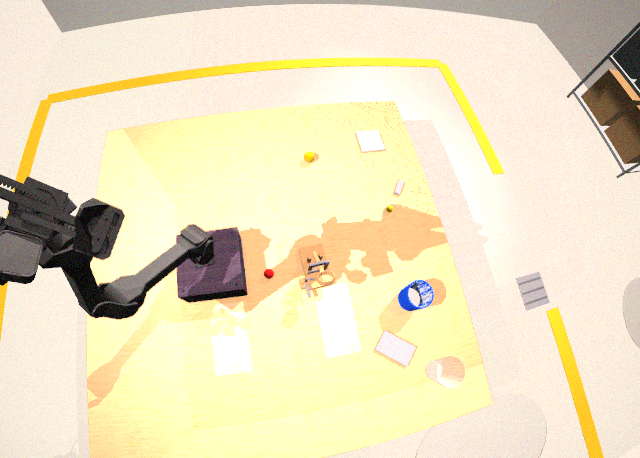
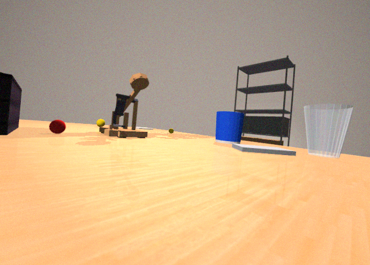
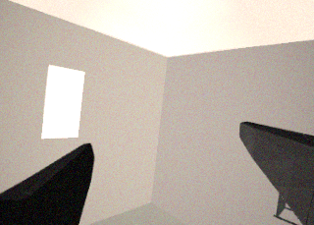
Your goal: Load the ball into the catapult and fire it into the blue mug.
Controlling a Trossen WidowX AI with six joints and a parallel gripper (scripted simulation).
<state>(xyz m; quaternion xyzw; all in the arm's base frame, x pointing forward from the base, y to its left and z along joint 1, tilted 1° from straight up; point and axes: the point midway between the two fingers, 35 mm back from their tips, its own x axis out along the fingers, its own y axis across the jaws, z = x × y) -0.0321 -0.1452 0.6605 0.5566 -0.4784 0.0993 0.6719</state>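
Observation:
A red ball [image 1: 268,273] [image 2: 57,126] lies on the table between the dark arm base and the wooden catapult [image 1: 306,252] [image 2: 120,106]. The catapult's arm is raised, with its cup [image 2: 139,81] up and no ball visible in it. The blue mug [image 1: 407,297] [image 2: 228,127] stands upright to the right of the catapult. A yellow ball [image 1: 309,156] [image 2: 100,122] and a smaller olive ball [image 1: 389,208] [image 2: 171,131] lie farther back. My gripper [image 3: 168,140] is open and empty, raised far from these things. Its fingers are not clearly visible in the top view.
A clear cup [image 1: 452,371] [image 2: 327,131] and a flat slab [image 1: 395,348] [image 2: 264,149] are near the mug. A patch of bright light falls beside the catapult, another nearer the arm base [image 1: 222,275]. A white tile [image 1: 370,140] and small block [image 1: 399,187] lie at the back right.

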